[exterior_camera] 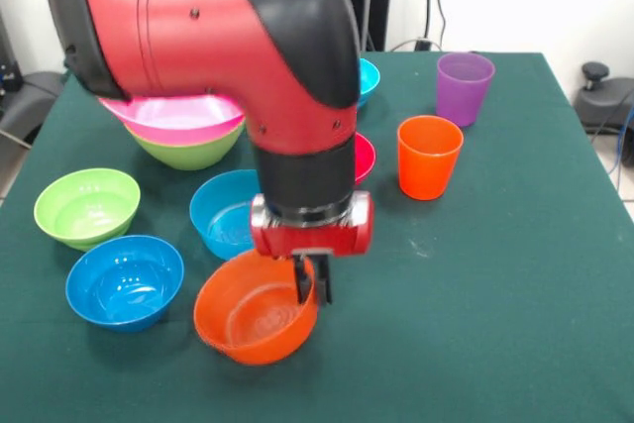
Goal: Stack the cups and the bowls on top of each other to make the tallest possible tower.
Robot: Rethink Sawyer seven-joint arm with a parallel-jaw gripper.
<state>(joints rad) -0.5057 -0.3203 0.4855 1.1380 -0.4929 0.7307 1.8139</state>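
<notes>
My gripper [312,280] reaches down at the front centre of the table, with one finger inside and one outside the right rim of the orange bowl [253,322]. It is shut on that rim, and the bowl sits slightly tilted. The tower stands at the back left: the huge pink bowl [178,118] nested in a large lime green bowl [188,154], partly hidden by my arm. The orange cup [429,156] and the purple cup [464,86] stand upright at the right back.
A small lime green bowl [87,207] and a blue bowl [124,281] sit at the left. Another blue bowl [223,213], a magenta-red bowl [365,158] and a cyan bowl [369,80] are partly hidden behind my arm. The green table [495,294] is bare at the right front.
</notes>
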